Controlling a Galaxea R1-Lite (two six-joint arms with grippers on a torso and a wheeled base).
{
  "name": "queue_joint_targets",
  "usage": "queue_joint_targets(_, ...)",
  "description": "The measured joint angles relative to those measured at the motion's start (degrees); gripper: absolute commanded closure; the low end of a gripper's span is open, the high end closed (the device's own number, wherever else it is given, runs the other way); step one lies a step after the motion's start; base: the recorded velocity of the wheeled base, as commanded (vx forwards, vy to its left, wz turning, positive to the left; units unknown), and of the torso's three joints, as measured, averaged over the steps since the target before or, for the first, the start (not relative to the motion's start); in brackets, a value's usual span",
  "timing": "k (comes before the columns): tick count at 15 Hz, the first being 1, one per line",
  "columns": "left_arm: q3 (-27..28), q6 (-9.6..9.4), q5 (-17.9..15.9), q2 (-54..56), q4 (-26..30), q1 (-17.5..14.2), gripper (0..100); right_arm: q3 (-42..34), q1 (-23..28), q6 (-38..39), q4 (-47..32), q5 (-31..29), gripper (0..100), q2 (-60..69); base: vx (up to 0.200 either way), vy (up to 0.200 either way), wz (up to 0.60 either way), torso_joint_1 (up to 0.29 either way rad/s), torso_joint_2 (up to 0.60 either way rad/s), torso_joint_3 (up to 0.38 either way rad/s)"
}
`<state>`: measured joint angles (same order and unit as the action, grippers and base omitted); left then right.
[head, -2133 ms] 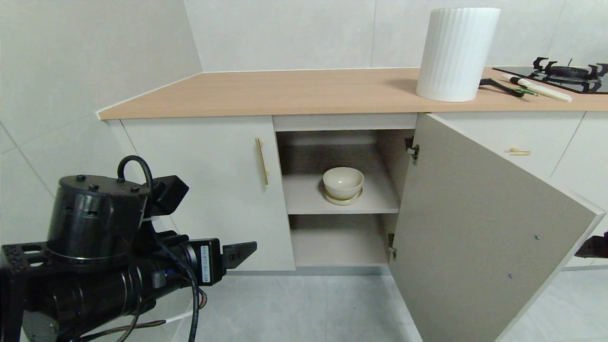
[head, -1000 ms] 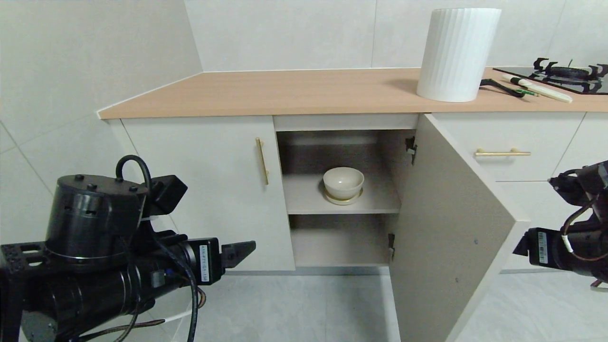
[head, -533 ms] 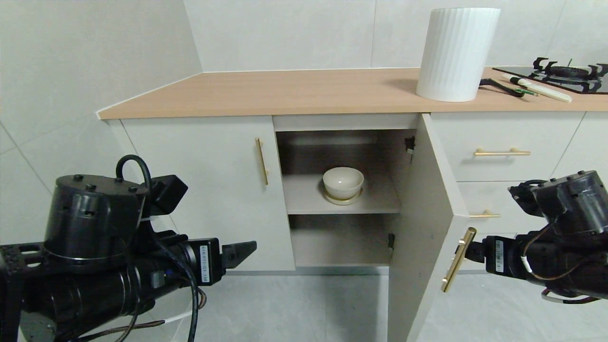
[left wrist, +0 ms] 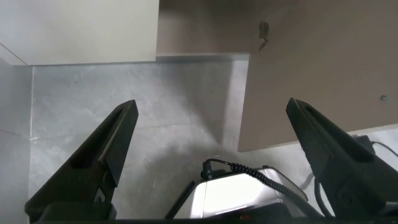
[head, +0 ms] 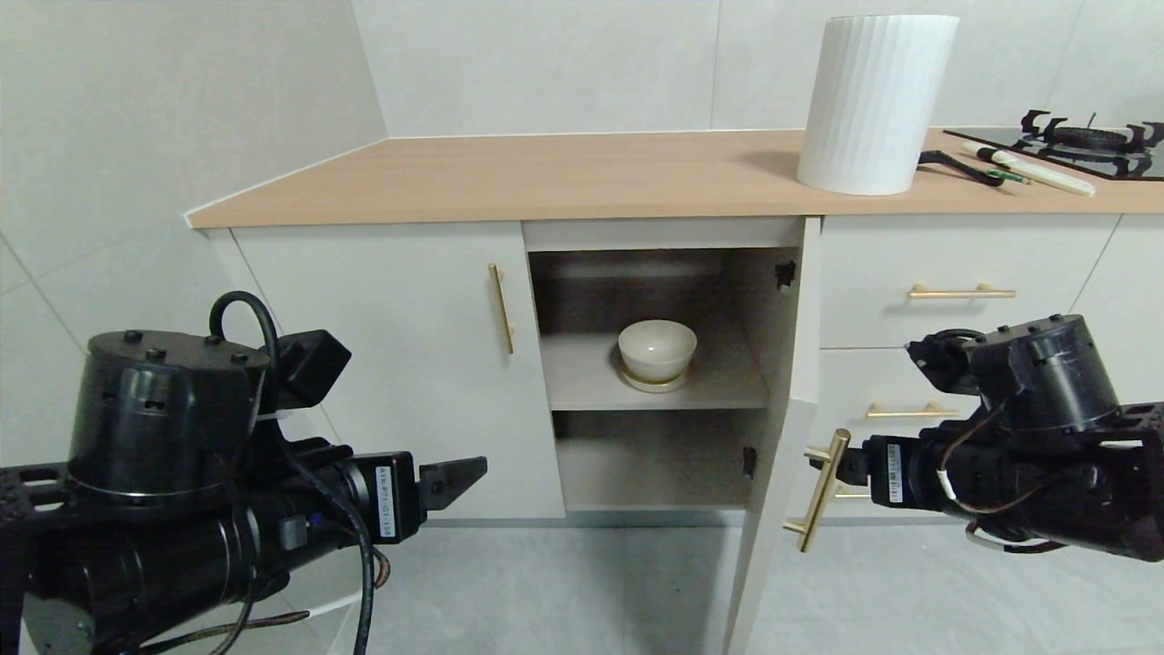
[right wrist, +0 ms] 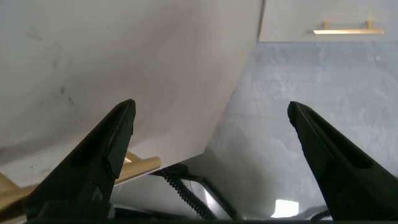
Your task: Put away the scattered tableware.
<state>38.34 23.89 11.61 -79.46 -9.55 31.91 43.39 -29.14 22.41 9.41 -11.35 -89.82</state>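
head view: a cream ceramic bowl sits on a small gold-rimmed saucer at about the middle of the upper shelf inside the open white cupboard. the white cupboard door stands partly open and shows almost edge-on, with its long brass handle facing right. the right gripper is at that handle, just beside it or perhaps touching; the handle hides the tips here. the left gripper hangs low in front of the closed left door, well apart from the bowl. on the wooden countertop a tall white ribbed cylinder stands near the front edge, and a black gas hob sits at the far right corner.

left wrist view: the left gripper is spread wide with nothing between its fingers, over grey floor tiles and facing the door's brownish inner face.

right wrist view: the right gripper is also spread wide and holds nothing. the door's white outer face lies ahead, and the brass handle runs beside one finger.
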Motion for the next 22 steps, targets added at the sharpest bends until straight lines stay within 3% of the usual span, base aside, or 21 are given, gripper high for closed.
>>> queue_joint_targets(8, 0.1, -0.09, 0.5, 0.0, 0.0, 0.0, 0, 10.8, -1.8, -5.5, -0.3, 10.6, 0, -6.6, 0.0, 0.0, 0.0, 0.0, 0.0, 0.0)
queue_joint_targets(10, 0.0, -0.91, 0.5, -0.1, 0.0, 0.1, 0, 13.1, -1.8, -7.4, -0.4, 10.6, 0, -8.4, 0.0, 0.0, 0.0, 0.0, 0.0, 0.0)
queue_joint_targets(19, 0.0, -1.07, 0.5, -0.3, 0.0, 0.0, 0, 24.2, -1.6, -8.9, -0.2, 9.8, 0, -18.2, 0.0, 0.0, 0.0, 0.0, 0.0, 0.0)
queue_joint_targets(22, 0.0, -1.01, 0.5, -0.3, 0.0, 0.0, 0, 25.4, -1.0, -8.8, 0.4, 6.6, 0, -20.5, 0.0, 0.0, 0.0, 0.0, 0.0, 0.0)
